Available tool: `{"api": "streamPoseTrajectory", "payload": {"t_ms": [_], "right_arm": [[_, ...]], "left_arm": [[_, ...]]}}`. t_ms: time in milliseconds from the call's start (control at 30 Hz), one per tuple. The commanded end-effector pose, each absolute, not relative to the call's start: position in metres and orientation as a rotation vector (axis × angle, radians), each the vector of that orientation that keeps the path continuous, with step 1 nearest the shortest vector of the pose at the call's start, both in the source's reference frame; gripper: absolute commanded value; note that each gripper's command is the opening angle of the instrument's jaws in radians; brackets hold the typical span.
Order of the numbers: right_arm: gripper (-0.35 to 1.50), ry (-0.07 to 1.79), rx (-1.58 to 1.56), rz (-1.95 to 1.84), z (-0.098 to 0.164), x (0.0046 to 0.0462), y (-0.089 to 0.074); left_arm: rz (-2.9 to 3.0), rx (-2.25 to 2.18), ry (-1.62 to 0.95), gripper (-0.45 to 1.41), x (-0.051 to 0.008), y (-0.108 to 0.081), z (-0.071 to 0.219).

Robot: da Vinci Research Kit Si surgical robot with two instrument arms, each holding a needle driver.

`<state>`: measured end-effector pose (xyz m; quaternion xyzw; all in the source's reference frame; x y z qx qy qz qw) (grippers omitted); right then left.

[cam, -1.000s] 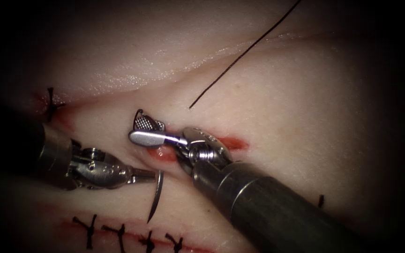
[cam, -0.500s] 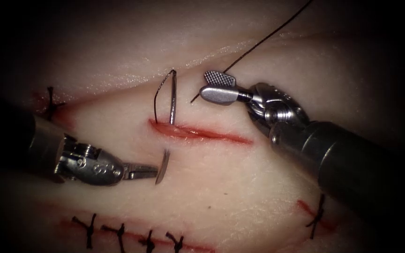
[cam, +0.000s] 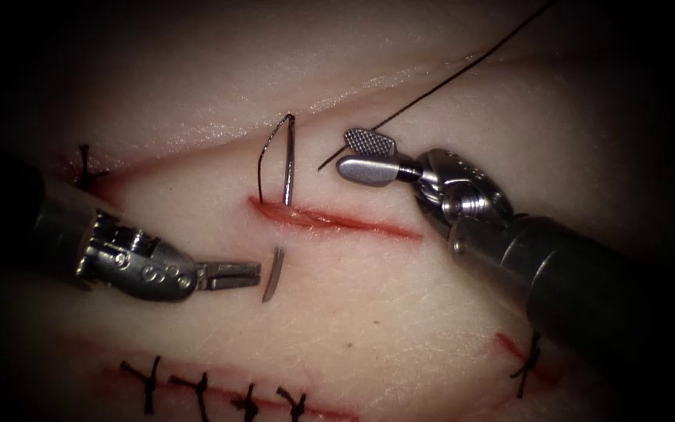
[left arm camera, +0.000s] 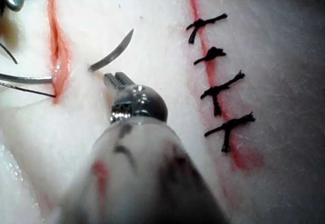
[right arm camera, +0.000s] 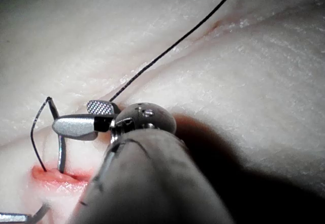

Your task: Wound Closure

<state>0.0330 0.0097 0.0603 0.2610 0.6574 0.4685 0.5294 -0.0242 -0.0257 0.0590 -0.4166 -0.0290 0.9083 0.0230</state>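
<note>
Left gripper [cam: 232, 275]: jaws closed or nearly so, holding nothing, tip just beside the needle's emerged point. Needle [cam: 273, 275]: lodged in the tissue [cam: 400, 312], point out below the cut [cam: 337, 221], tail end upright above it, thread [cam: 431, 82] trailing. Right gripper [cam: 366, 156]: jaws parted, empty. Judgement: grasp behind the point, follow the curve.

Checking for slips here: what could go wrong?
The needle sits through the tissue across the cut, held by neither tool, so it may rotate or slip back. The left tool, beside its tip, could knock it. The thread runs close to the right tool, whose jaws are open, and might snag.
</note>
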Motion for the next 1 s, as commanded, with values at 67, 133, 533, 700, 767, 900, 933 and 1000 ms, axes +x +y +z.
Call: {"api": "streamPoseTrajectory", "payload": {"t_ms": [67, 133, 533, 700, 767, 900, 933, 1000], "right_arm": [[1.06, 1.565, 0.636, 1.121, 0.0613, 0.034, 0.0089], [1.05, 1.563, 0.639, 1.121, 0.0614, 0.034, 0.0086], [0.84, 1.56, 0.651, 1.127, 0.0616, 0.0341, 0.0079], [0.81, 1.555, 0.656, 1.129, 0.0619, 0.0343, 0.0074], [0.79, 1.555, 0.659, 1.131, 0.0619, 0.0344, 0.0072], [0.78, 1.553, 0.663, 1.131, 0.062, 0.0344, 0.0069], [0.78, 1.55, 0.665, 1.138, 0.062, 0.0344, 0.0068], [0.76, 1.551, 0.664, 1.137, 0.0621, 0.0344, 0.0067]], "left_arm": [[2.839, -1.294, -0.074, 0.42, -0.0245, -0.0266, 0.0596], [2.851, -1.303, -0.066, 0.47, -0.0248, -0.0265, 0.0595], [2.873, -1.332, -0.031, 0.51, -0.0252, -0.0255, 0.0584], [2.879, -1.333, -0.018, 0.49, -0.0262, -0.0255, 0.0589], [2.877, -1.338, -0.021, 0.46, -0.0265, -0.0253, 0.0591], [2.891, -1.357, -0.015, 0.34, -0.0267, -0.0248, 0.0596], [2.895, -1.362, -0.012, 0.29, -0.0266, -0.0246, 0.0598], [2.901, -1.368, -0.009, 0.21, -0.0266, -0.0244, 0.0599]]}}
